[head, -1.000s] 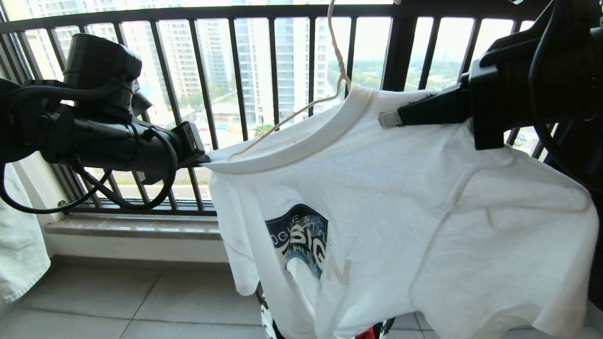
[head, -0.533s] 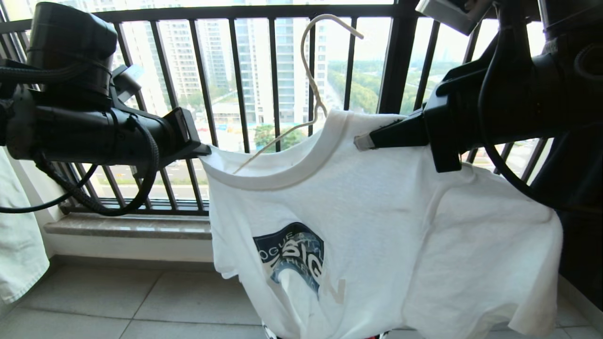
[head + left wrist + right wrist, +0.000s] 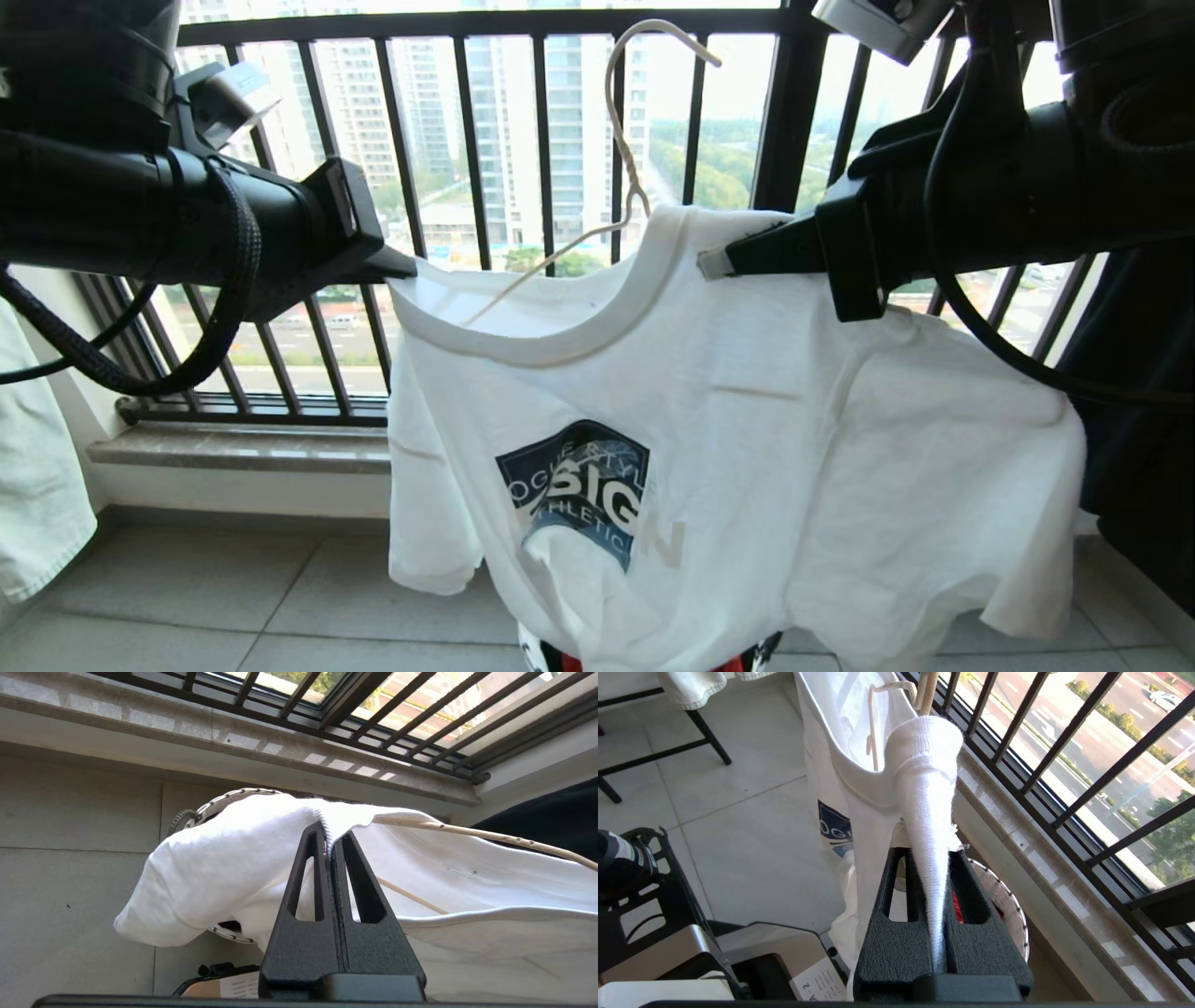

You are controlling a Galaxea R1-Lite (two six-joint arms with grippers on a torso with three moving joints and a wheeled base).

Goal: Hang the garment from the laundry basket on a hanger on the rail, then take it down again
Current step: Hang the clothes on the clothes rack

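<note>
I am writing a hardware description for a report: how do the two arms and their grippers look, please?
Both arms are matte black with thick cylindrical links. The left arm carries looping braided black cables; the right arm carries smoother black cables. Each has a silver-grey block on top. The left gripper and right gripper have tapering black textured fingers with long slots.

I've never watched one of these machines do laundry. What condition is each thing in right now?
T-shirt: held up by both shoulders, hanging open.
Hanger: inside the collar, hook free, on nothing.
Left end effector: shut on the T-shirt.
Right end effector: shut on the T-shirt.
Laundry basket: on the floor below.
</note>
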